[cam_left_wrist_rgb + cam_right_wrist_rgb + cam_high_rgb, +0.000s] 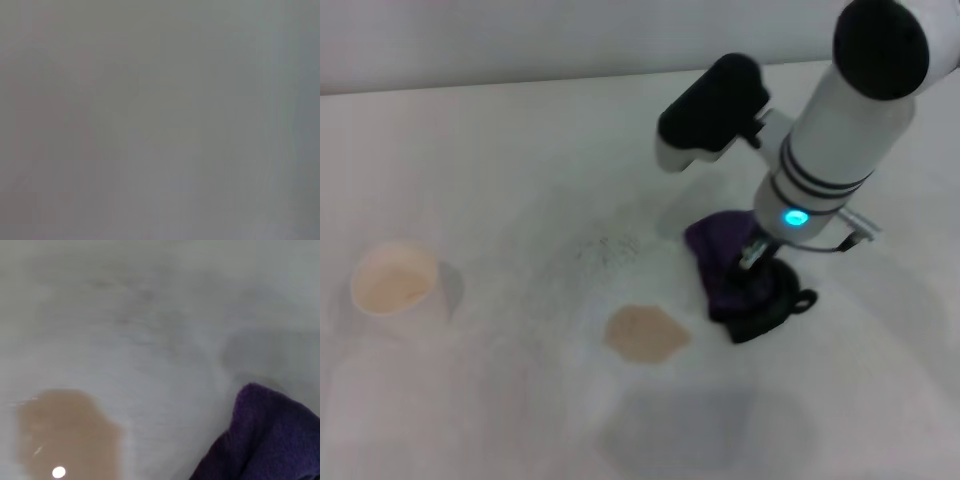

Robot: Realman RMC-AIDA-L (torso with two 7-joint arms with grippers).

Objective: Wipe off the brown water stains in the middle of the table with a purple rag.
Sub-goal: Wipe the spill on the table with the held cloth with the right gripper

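- Right gripper (752, 258): lowered onto the purple rag (740, 275) from above, at the middle-right of the desk (500, 160). Its fingers are hidden between the wrist housing and the cloth; I cannot tell whether they are released or clenched on the fabric.
- Purple rag: bunched on the desk, purple part toward the far side, black edge part and small loop toward the near-right. In the right wrist view the rag (265, 440) fills one corner, with bare desk between it and the puddle.
- Brown water stains (645, 333): one tan puddle lying flat near the desk's middle, to the robot's left of the rag and slightly nearer the robot. Rag and puddle lie near each other but apart; no cloth overlaps the liquid. The right wrist view shows the stains (67, 432) wet and glossy, undisturbed.
- Governing relation: the puddle lies leftward and a little toward the robot from the gripper. Judged requirement: have hold of the rag, then carry or drag it along that line until it covers the stain.
- Arm assignment: the right arm is on the rag and nearest the puddle. The left arm does not appear in the head view, and its wrist view shows only featureless grey.
- Other item: a white paper cup (395, 280) stands well to the left, clear of that path.
- Task status, judged: wiping not yet begun.
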